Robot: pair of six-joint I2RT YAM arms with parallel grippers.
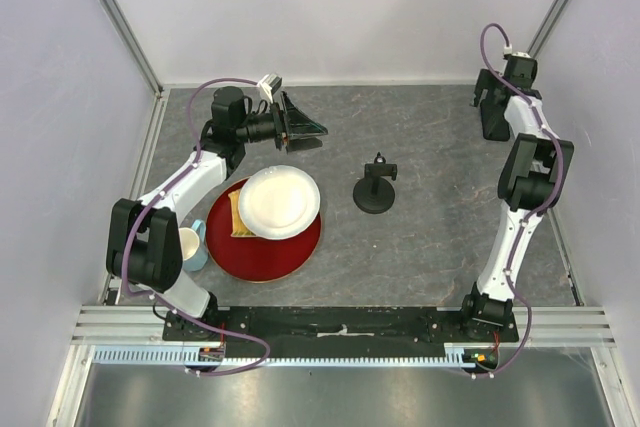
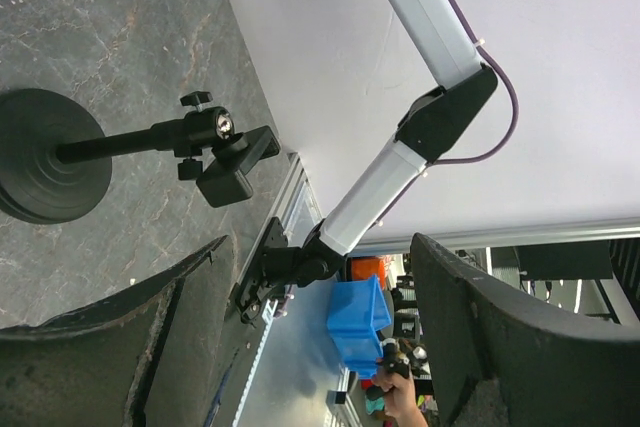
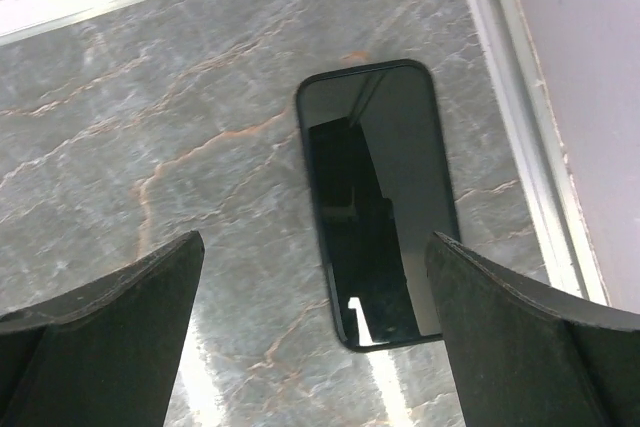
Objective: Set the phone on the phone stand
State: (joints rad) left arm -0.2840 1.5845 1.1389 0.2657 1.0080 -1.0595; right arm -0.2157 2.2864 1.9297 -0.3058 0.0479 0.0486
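Clearly the phone (image 3: 375, 202) lies flat, glossy face up, on the table (image 3: 150, 97), well right of and behind the phone stand (image 1: 375, 190), beneath the right gripper (image 3: 315, 247), whose jaws gape wide and empty. It looks rigid, light and slippery; pinching its long edges mid-length seems safest. The left gripper (image 1: 300, 127), left of the phone stand, also gapes empty.

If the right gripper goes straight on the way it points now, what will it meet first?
Most likely the phone, lying flat on the table straight ahead of the open right gripper; depth is unclear.
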